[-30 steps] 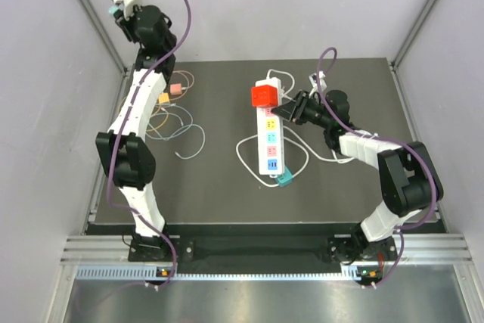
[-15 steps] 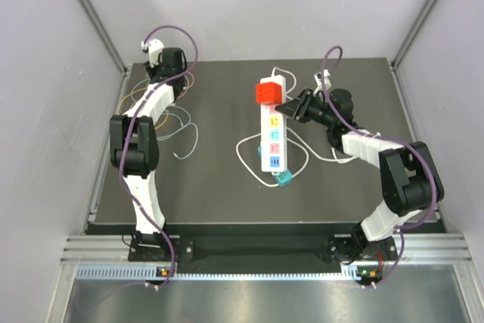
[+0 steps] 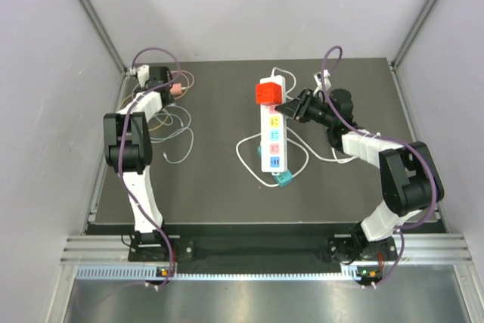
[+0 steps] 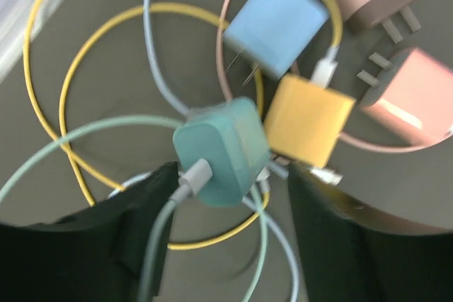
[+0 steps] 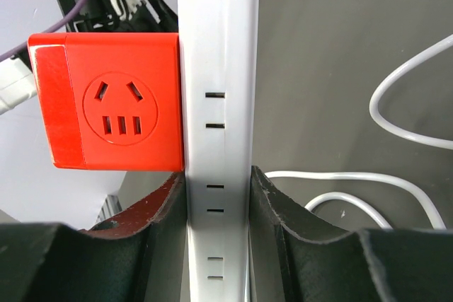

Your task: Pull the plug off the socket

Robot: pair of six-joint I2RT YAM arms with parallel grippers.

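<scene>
Right gripper (image 5: 218, 178) clamps the white power strip (image 5: 216, 68), lying near-to-far, just short of its red cube adapter (image 5: 113, 100); left gripper (image 4: 226, 182), loose around a teal charger (image 4: 223, 150), sits well apart.

The left arm (image 3: 132, 149), at the left of the frame, and the right arm (image 3: 393, 179), at the right, have white links and bulky black joints. A purple cable (image 3: 326, 58) loops along each. The fingers (image 4: 106, 245) are matte black, angular and tapering.
</scene>
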